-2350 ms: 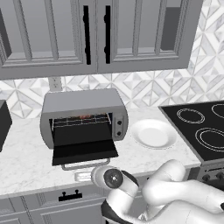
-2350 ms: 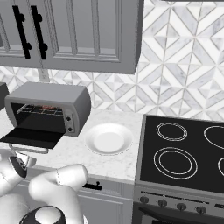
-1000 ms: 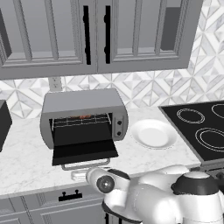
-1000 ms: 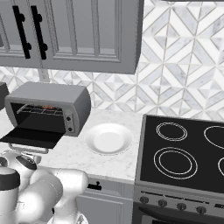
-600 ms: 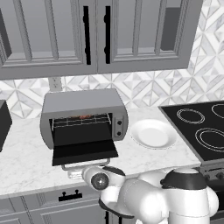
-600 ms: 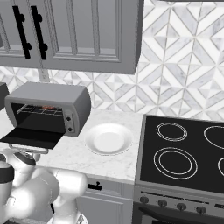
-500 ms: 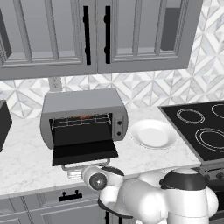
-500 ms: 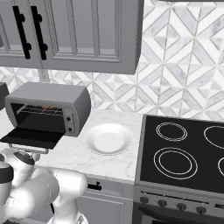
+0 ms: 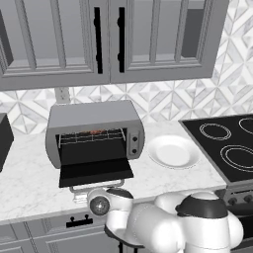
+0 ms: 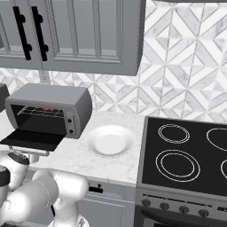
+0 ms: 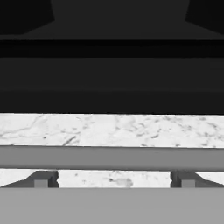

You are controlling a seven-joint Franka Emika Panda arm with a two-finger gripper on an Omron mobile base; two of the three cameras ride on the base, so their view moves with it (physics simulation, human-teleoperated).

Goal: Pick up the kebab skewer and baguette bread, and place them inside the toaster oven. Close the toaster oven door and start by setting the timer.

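Toaster oven [image 9: 94,129]: grey, beyond the pincer, food on its rack. Toaster oven door [image 9: 95,172]: folded flat, handle bar [image 11: 112,157] crossing just ahead of the pincer [image 11: 113,180], whose fingers spread wide, holding nothing. White plate [image 9: 173,151]: off to the pincer's right.

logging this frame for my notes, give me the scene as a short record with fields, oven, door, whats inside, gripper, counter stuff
toaster oven: grey, on the marble counter, left of the stove
toaster oven door: open, folded down flat, bar handle at the front edge
inside: reddish item on the wire rack; too small to identify
gripper: low at the counter edge, just in front of the door handle; the hand view looks at the bar handle from close up; open or shut not visible
white plate: empty, between oven and stove
stove: black cooktop, right of the plate
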